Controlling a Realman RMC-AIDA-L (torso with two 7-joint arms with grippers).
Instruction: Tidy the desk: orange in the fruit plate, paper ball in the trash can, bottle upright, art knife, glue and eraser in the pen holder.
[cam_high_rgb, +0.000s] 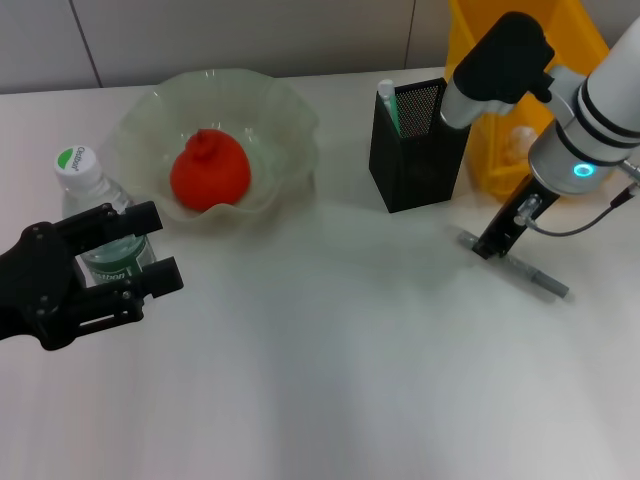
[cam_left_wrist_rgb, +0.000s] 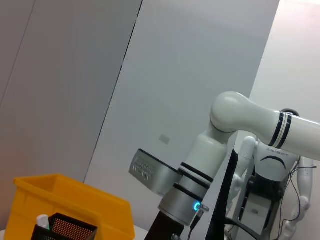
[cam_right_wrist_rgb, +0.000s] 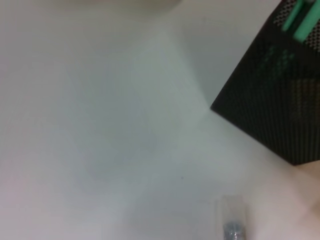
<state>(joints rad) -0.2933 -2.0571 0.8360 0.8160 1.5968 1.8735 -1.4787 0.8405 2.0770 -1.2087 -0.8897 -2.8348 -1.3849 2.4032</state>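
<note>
The orange (cam_high_rgb: 209, 171) lies in the fruit plate (cam_high_rgb: 285, 120). The bottle (cam_high_rgb: 92, 190) stands upright at the left. My left gripper (cam_high_rgb: 160, 245) has a finger on each side of it and is shut on it. The glue (cam_high_rgb: 387, 104) stands in the pen holder (cam_high_rgb: 420, 150), which also shows in the right wrist view (cam_right_wrist_rgb: 270, 110). The grey art knife (cam_high_rgb: 535, 278) lies on the table right of the holder. My right gripper (cam_high_rgb: 497, 240) is low over the knife's left end. The paper ball is in the trash can and the eraser is out of view.
The yellow trash can (cam_high_rgb: 575, 40) stands behind the pen holder at the back right and also shows in the left wrist view (cam_left_wrist_rgb: 65, 200). The white table (cam_high_rgb: 330, 370) stretches to the front.
</note>
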